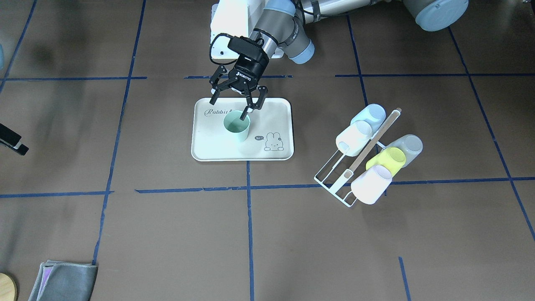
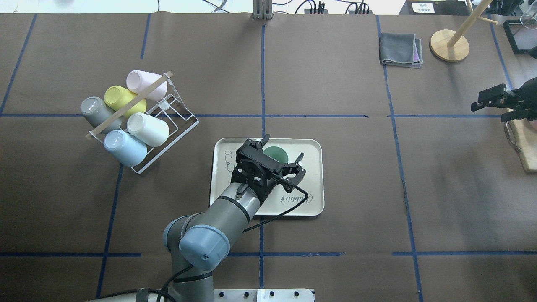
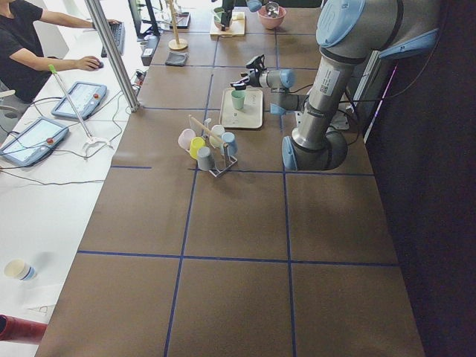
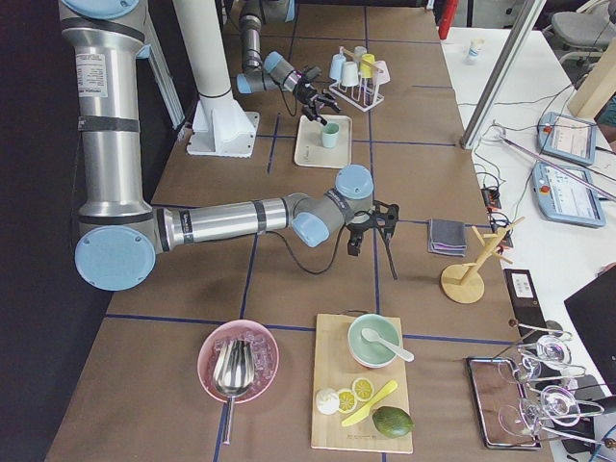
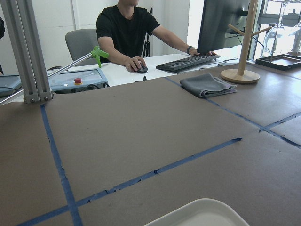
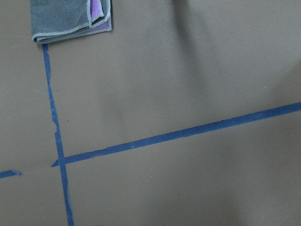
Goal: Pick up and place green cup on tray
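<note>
A: Which step is taken to be in hand?

B: The placing is judged to be all but done. The green cup (image 1: 237, 125) is seen upright on the tray (image 1: 209, 147). In the front-facing view it is near the middle and a little toward 12 o'clock, with the rabbit drawing (image 1: 273, 142) at its 4 o'clock.

A: How is the left pincer found?

B: The left pincer (image 1: 237, 103) is seen released, its fingers (image 1: 261, 98) spread wide above the cup's rim at about 12 o'clock, and nothing is gripped. One fingertip appears to dip near the cup's mouth, but whether the rim is touched cannot be told. The right pincer (image 2: 488, 99) is held well apart over the desk (image 1: 167, 234), at 3 o'clock in the overhead view. Its fingers appear parted and nothing is carried.

A: What is called for next?

B: A straight lift away is judged to be needed, so that the rim is not clipped by either finger. So light a tumbler would be easily tipped by a sideways pull.

A: Is anything else to be minded?

B: The wire rack (image 1: 334, 180) is set at 3 o'clock of the tray, well apart. Other cups are held on it, the yellow-green cup (image 1: 391, 159) among them, and it need not be approached.
</note>
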### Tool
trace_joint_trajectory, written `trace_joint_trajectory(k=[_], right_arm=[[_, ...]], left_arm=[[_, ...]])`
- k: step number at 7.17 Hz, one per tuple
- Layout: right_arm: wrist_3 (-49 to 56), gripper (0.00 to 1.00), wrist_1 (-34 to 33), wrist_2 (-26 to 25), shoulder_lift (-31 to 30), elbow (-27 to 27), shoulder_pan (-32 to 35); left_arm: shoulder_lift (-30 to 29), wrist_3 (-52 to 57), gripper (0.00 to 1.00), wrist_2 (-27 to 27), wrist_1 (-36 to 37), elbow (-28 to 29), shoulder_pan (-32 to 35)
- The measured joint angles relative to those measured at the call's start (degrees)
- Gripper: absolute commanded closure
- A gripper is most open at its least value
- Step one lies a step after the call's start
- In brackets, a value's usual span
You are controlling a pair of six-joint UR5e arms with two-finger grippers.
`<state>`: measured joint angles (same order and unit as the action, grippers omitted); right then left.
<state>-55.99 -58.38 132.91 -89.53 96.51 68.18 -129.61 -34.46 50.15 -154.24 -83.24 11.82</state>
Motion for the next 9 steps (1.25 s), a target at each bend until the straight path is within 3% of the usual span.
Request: trace_joint_trajectory(k=[2, 4, 6, 8, 9], right_arm=[[0.06, 0.00, -1.09, 0.22, 0.07, 0.18, 0.38], [0.31, 0.00, -1.73, 0.39, 0.05, 0.52, 1.55], [3.89, 0.00, -2.57, 0.84, -0.14, 0.56, 3.34], [11.91, 0.00, -6.88, 1.24, -0.18, 0.63, 6.25], [15.09, 0.00, -9.06, 1.28, -0.12, 0.66, 7.47]], left_arm=[[0.17, 3.62, 0.01, 1.08, 3.71, -2.89, 2.94], [2.41, 5.15, 0.01, 7.47, 13.06, -11.00, 9.31], [8.60, 5.13, 0.01, 11.78, 17.36, -17.50, 14.52], [14.47, 4.63, 0.01, 14.99, 18.03, -19.20, 19.12], [17.67, 4.10, 0.01, 20.95, 18.07, -19.92, 23.60]])
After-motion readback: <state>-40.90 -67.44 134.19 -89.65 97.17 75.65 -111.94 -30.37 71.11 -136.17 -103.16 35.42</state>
